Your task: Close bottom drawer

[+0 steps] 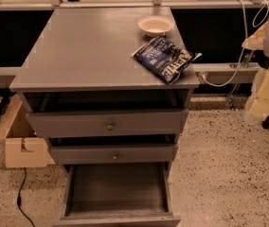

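Gaping bottom drawer (118,188); blue bag (165,59), lettering illegible; hand at right edge

— What sits on the bench (87,51)?
— Its grey top fills the upper middle of the frame. A small pale bowl (155,25) sits upper right. Just below it lies a crumpled dark blue bag (165,59), possibly chips, at the right edge.
— The pincer?
— At the right edge of the frame.
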Controlling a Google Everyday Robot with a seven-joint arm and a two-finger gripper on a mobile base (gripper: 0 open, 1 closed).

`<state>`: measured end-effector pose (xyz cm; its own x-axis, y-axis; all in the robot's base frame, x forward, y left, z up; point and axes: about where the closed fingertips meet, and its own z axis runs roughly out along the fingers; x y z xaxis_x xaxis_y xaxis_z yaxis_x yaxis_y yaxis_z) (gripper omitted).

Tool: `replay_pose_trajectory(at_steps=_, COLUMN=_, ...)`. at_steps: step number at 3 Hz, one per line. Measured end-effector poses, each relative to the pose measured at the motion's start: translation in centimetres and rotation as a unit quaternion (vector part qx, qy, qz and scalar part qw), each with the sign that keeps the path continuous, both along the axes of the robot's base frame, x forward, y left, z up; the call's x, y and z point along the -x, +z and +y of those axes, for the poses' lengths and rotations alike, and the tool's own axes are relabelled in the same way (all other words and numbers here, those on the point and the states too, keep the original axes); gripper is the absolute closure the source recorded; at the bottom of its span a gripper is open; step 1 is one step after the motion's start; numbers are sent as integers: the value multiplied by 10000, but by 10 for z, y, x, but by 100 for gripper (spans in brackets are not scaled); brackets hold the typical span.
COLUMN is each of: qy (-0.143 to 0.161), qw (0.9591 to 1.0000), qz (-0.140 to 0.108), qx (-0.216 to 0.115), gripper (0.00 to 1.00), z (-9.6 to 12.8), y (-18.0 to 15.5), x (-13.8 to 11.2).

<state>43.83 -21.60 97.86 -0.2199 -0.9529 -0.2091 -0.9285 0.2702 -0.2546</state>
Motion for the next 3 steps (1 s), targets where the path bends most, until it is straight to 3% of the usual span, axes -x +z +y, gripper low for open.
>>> replay_pose_trajectory(at_steps=1, qy=0, qw=10000, qz=0, qx=0, gripper=0, z=0, y=0, x=0)
replay_pose_trajectory(at_steps=2, qy=-38, qw=9997, qz=178, qx=-163, gripper=0, z=3, y=-19, x=2)
replay_pose_trajectory(at_steps=3, qy=-314, qw=9919, qz=722, qx=-996, gripper=0, z=19, y=-90, x=15)
